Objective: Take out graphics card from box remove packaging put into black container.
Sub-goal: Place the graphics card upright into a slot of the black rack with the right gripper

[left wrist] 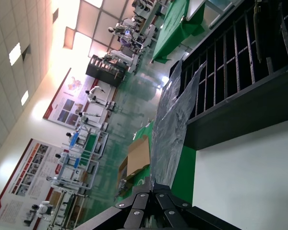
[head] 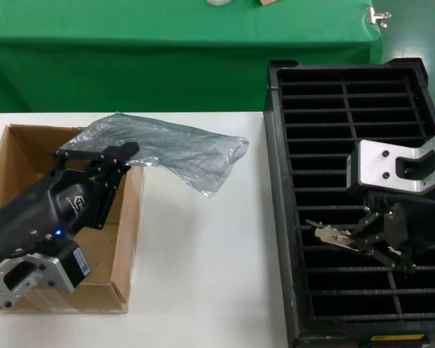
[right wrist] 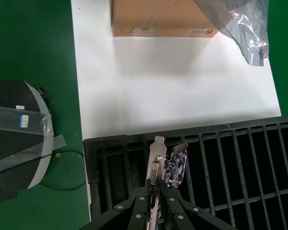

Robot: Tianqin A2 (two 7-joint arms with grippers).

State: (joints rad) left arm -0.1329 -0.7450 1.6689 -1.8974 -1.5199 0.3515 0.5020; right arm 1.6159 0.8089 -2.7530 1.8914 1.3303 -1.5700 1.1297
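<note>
My right gripper [head: 364,237] is shut on the graphics card [head: 333,235], a dark board with a silver bracket, and holds it over the slots of the black container [head: 279,217]. In the right wrist view the card [right wrist: 169,167] sits between my fingers above the container [right wrist: 240,158]. My left gripper [head: 110,156] is shut on the crinkled silvery packaging [head: 181,148], held above the cardboard box [head: 7,167]; the bag drapes rightward over the white table. In the left wrist view the packaging [left wrist: 170,120] hangs from my gripper [left wrist: 152,188].
A green-covered table [head: 130,58] stands behind the white table [head: 203,268]. The cardboard box also shows in the right wrist view [right wrist: 158,19]. A round taped base [right wrist: 19,143] sits on the green floor beside the table.
</note>
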